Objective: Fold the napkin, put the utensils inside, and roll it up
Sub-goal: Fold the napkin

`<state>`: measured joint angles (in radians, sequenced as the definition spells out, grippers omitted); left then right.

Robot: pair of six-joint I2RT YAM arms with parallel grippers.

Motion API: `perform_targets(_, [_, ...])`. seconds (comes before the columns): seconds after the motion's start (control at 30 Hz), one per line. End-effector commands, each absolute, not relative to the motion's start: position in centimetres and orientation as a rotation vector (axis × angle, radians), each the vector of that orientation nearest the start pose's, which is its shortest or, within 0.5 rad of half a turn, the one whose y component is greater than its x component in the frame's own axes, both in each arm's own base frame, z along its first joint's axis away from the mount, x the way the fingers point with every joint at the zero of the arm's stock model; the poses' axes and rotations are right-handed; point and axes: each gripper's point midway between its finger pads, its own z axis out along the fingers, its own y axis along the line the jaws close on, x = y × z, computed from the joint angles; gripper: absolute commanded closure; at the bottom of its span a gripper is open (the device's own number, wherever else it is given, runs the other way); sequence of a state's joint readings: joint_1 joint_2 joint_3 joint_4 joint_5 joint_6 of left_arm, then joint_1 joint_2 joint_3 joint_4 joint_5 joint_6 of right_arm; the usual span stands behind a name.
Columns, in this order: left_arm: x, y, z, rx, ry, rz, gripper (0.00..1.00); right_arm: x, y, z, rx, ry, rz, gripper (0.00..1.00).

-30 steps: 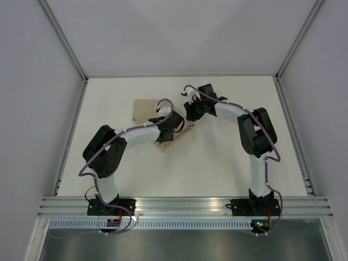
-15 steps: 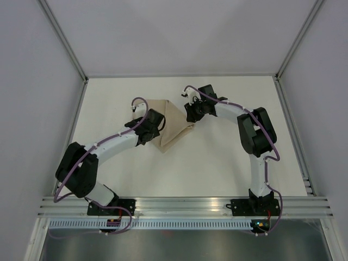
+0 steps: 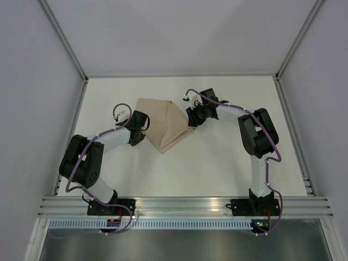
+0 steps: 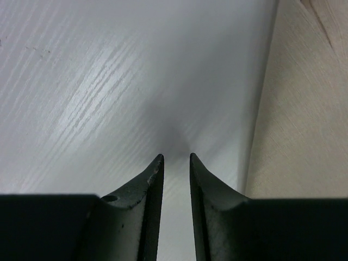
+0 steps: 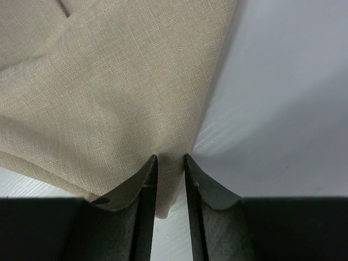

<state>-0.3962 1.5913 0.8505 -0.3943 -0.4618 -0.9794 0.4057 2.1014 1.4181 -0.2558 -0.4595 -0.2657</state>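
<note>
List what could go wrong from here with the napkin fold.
1. The left gripper sits over bare table, its narrowly parted jaws empty and the napkin off to one side. Closing here would likely grab nothing.
2. The right gripper sits parted over the napkin's very edge near a corner. A pull after closing here could slip the cloth free and undo the fold.

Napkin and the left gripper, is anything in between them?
Nothing visible does. Only bare table lies between the left gripper and the edge of the napkin beside it.
</note>
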Motion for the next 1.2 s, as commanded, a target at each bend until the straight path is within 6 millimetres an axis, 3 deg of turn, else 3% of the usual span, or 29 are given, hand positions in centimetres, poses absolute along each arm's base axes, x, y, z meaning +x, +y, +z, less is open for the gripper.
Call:
perform_targets(0.0, [35.0,-8.5,2.4,-0.947,2.327,0.042,0.70,41.3,25.5,3.6,-0.992,2.252,0.674,0.68])
perform_targets(0.27, [38.3,-8.8,0.6,-0.918,2.391,0.065,0.70,38.8,25.0,4.0,-1.005,2.263,0.719,0.68])
perform_targets(0.6, [42.9,-11.2,0.6,-0.766,2.449,0.001,0.69,35.4,25.0,4.6,-0.990,2.307,0.832,0.68])
perform_targets(0.9, [48.2,-13.9,2.6,-0.619,2.450,-0.115,0.67,32.6,25.3,5.0,-0.996,2.344,0.900,0.68])
perform_targets(1.07, [50.2,-15.2,2.9,-0.550,2.453,-0.173,0.63,32.5,24.9,4.7,-1.002,2.352,0.859,0.69])
perform_targets(1.17, [51.7,-16.0,4.0,-0.504,2.432,-0.213,0.59,33.0,24.6,5.2,-1.009,2.329,0.814,0.69])
